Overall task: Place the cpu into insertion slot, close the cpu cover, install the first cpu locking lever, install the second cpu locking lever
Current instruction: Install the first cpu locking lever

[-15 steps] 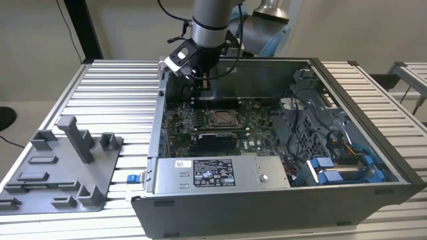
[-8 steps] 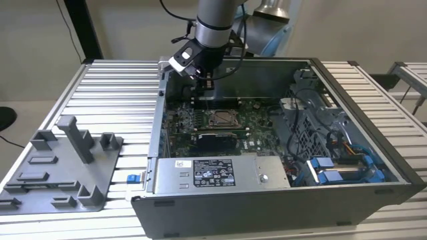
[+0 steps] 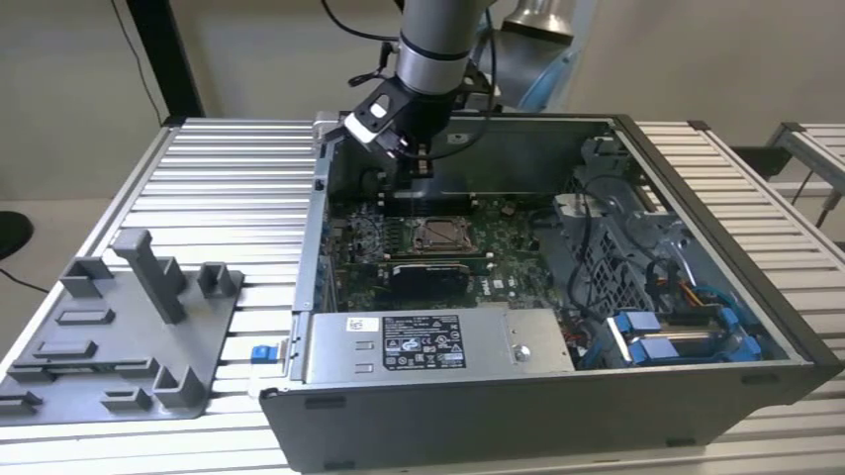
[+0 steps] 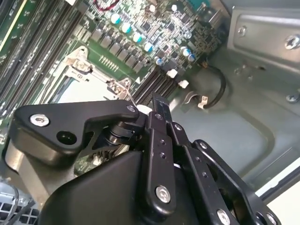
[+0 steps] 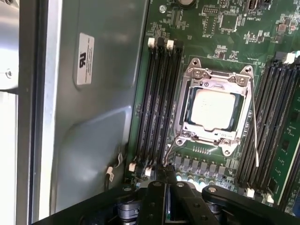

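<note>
Slatted metal desk [image 3: 198,178] carries the open grey computer case [image 3: 528,421], which lies with its open side up; we judge this gives the arm a straight way down to the green motherboard [image 5: 211,28]. We record the cpu [image 5: 214,108] flat in the insertion slot [image 5: 181,112], silver face up and square to the rim. The cpu cover [image 5: 216,78] is folded down over it, with its frame on the chip's edges and its cut-out leaving the face bare, so we count the first two steps as done. The near locking lever [image 5: 172,149] curves out from a socket corner towards the gripper [image 5: 165,169]. The far locking lever [image 5: 254,126] runs along the opposite side of the socket, and its free end appears to stand clear and unhooked. In both wrist views the gripper fingers are pressed together into one narrow tip. We judge this suits a thin wire lying between the socket and the black memory slots [image 5: 159,103]. The tip sits right at the near lever's end; we cannot tell whether it touches. In the exterior view the gripper hangs inside the case near its back wall. A grey fixture tray [image 3: 119,336] sits on the desk at that view's left, well apart from the work.
</note>
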`<move>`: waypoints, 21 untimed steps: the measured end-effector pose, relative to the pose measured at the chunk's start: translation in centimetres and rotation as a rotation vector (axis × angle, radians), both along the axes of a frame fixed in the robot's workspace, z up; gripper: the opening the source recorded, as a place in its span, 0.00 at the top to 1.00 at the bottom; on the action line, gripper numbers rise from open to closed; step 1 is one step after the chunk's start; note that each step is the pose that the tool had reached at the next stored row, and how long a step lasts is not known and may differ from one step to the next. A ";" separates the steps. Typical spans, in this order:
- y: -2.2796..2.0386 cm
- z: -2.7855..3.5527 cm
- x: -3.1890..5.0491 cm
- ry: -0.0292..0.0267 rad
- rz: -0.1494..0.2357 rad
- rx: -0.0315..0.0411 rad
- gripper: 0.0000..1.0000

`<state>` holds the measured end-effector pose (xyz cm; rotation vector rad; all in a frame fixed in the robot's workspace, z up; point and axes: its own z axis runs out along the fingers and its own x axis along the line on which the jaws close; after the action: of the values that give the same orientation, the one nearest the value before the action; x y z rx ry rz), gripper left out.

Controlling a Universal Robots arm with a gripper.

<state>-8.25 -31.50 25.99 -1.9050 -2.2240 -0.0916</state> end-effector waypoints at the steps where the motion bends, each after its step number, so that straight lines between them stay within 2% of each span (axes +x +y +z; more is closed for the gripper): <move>1: -0.02 0.00 0.12 -0.0006 0.001 0.0015 1.00; 8: -0.19 0.04 1.08 -0.0054 0.010 0.0135 1.00; 11: -0.23 0.03 1.40 -0.0090 0.014 0.0175 1.00; 14: -0.26 0.03 1.55 -0.0126 0.017 0.0190 1.00; 19: -0.26 0.04 1.55 -0.0133 0.017 0.0189 1.00; 20: -0.26 0.03 1.55 -0.0148 0.018 0.0188 1.00; 21: -0.26 -0.02 1.55 -0.0188 0.018 0.0187 1.00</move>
<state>-6.70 -31.76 25.98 -1.8820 -2.2437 -0.1275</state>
